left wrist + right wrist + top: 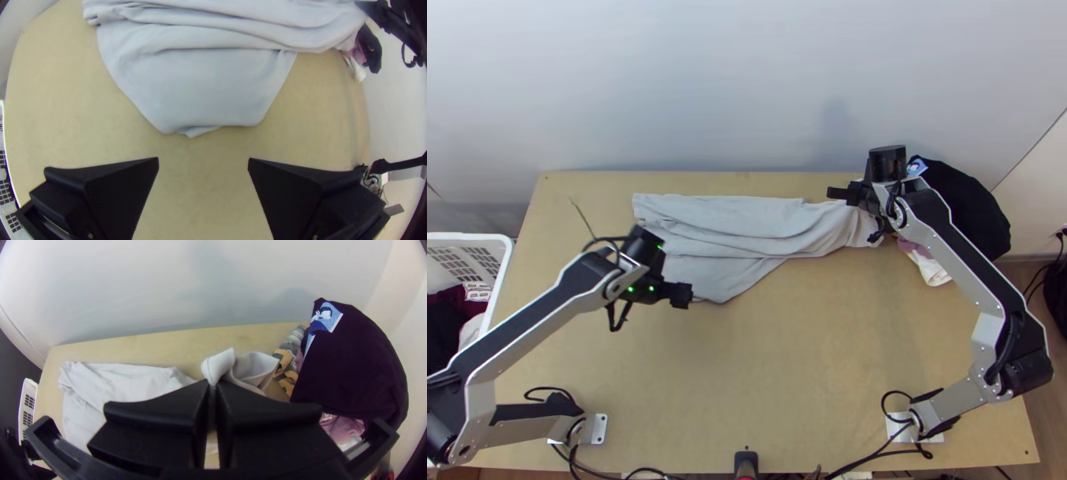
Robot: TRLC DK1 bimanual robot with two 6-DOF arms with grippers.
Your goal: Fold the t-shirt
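Gripping side: right pincer [212, 384] is pinching a gathered bit of the shirt [731, 224], some cloth poking out past its fingertips.
Shirt: lying across the far part of the counter [787, 360], bunching into long ridges, its near flap spreading flatter.
Left pincer [203, 162]: hovering at the near side of the flap, fingers standing wide apart, gripping nothing.
Likely step: opening the shirt out before folding.
Near flap: calling for a low, shallow pinch right on the border, both layers going together if they are lying doubled.
Pull: wanting slow and even, right pincer holding its end firm so the ridges are flattening rather than twisting.
Far edge: running close behind the shirt, wall [707, 96] rising beyond; pushing that way is probably crumpling cloth.
Right end: crowding near the dark bundle [963, 208] and the pink and white cloth [927, 260]; dragging there is risking a snag.
Basket [471, 237]: standing off the left edge, well apart.
Roomiest direction: opening toward the arms' bases, near half of the counter.
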